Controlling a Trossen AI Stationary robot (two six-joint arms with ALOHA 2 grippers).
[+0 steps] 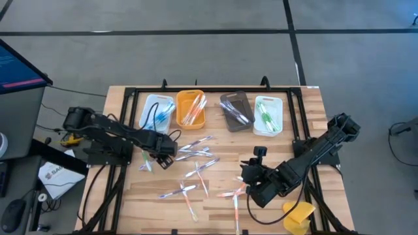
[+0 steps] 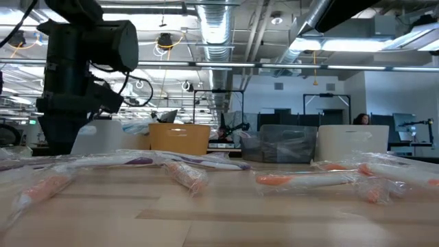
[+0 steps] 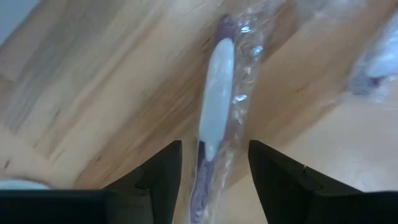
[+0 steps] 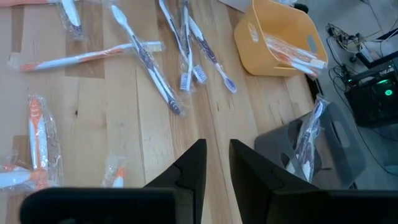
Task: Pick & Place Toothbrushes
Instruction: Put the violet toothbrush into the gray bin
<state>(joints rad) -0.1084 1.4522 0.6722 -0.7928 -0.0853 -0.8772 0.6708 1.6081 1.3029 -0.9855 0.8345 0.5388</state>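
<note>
We see the left end effector (image 3: 214, 171) open around a wrapped toothbrush (image 3: 214, 106) on the wooden desk (image 3: 93, 81), right end effector (image 4: 217, 165) narrow and empty.

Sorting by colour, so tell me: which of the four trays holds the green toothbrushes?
The white tray at the right end of the row, beside the grey tray. Its toothbrushes are green; the orange tray holds orange ones, the other white tray blue.

We count four trays (image 1: 196, 109) in a row along the table's (image 1: 307, 117) far edge, toothbrushes lying in each; more toothbrushes (image 1: 196, 171) lie scattered on the boards before them, between both arms.
</note>
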